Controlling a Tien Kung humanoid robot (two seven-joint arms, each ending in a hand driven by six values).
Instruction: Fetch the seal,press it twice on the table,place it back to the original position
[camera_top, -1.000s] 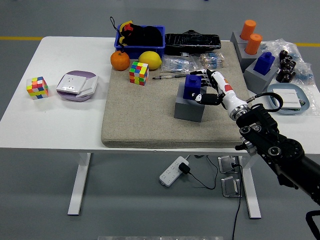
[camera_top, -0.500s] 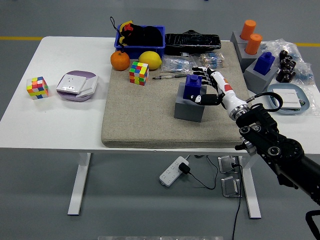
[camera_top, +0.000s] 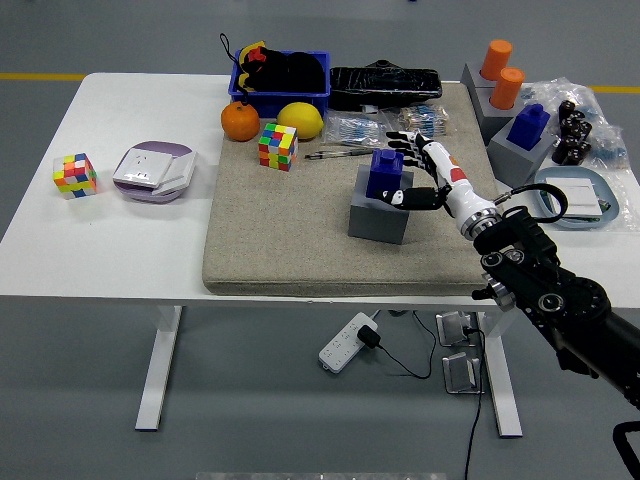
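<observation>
Two blue seals were visible; the near one (camera_top: 385, 172), a blocky knob, sat in its grey holder (camera_top: 378, 215), the right hand (camera_top: 418, 170) spread open just beside it.

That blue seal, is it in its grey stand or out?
In: the seal sits upright in the stand, with the right hand beside it.

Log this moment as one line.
right hand: open, beside blue seal | seal: on grey block | left hand: out of view
</observation>
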